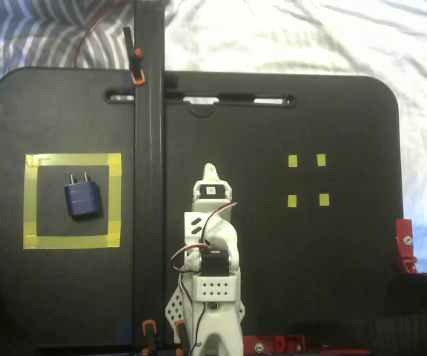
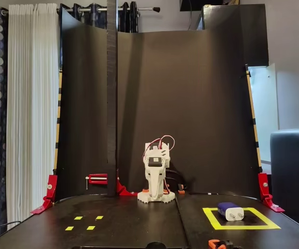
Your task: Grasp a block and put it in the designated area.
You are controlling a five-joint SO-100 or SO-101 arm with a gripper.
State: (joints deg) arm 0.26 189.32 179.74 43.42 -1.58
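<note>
1. Although the task asks me to carry the plug adapter (image 1: 82, 199) into the yellow tape square (image 1: 115, 200), I find it already lying inside that outline, flat on the black board, clear of the tape on every side in the top-down fixed view.
2. From the front fixed view the plug adapter (image 2: 230, 211) sits low within the yellow tape square (image 2: 241, 226), its white pronged face turned toward the camera and slightly right.
3. The relation I care about: in the top-down view the adapter lies well to the left of the gripper (image 1: 209, 172), roughly level with it across the board, with a flat black strip lying between them.
4. Its long axis runs nearly up-and-down in that view, tilted a little, with the two metal prongs pointing toward the far edge of the board.
5. The arm is folded over its white base (image 1: 212, 311), the gripper tip pointing away from the base toward the board's far edge, not toward the adapter.
6. I cannot tell whether the jaws are parted or together; from above they read as one narrow white tip, and from the front the gripper (image 2: 155, 190) is seen end-on. It carries nothing.
7. My judgement: the placement looks complete, so no reach is needed. The four small yellow tape marks (image 1: 307, 180) lie on the opposite side, well apart from the adapter.
</note>
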